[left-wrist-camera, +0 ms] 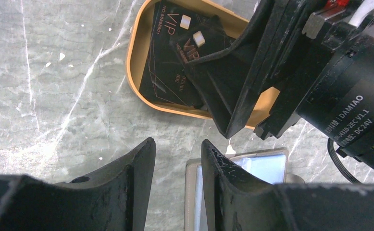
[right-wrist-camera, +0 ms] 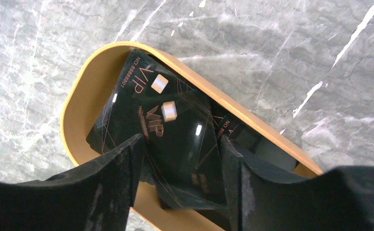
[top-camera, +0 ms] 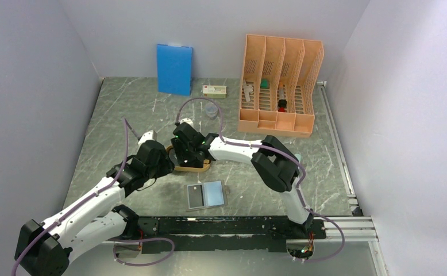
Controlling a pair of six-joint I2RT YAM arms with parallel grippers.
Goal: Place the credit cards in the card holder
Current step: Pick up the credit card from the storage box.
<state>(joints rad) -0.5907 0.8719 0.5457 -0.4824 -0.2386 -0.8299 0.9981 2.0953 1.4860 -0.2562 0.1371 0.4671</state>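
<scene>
Your right gripper (right-wrist-camera: 181, 140) straddles the top credit card (right-wrist-camera: 175, 122) across its short axis in the orange tray (right-wrist-camera: 74, 110), clamping indeterminate; the card holder (top-camera: 214, 193) lies just basewards.

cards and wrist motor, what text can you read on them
"VIP", "NO:8888801": lower credit card
"VIP": top credit card; its small print is too blurred to read
"DAMIAO", "DC 24V": right arm's motor; the model line is partly cut off
</scene>
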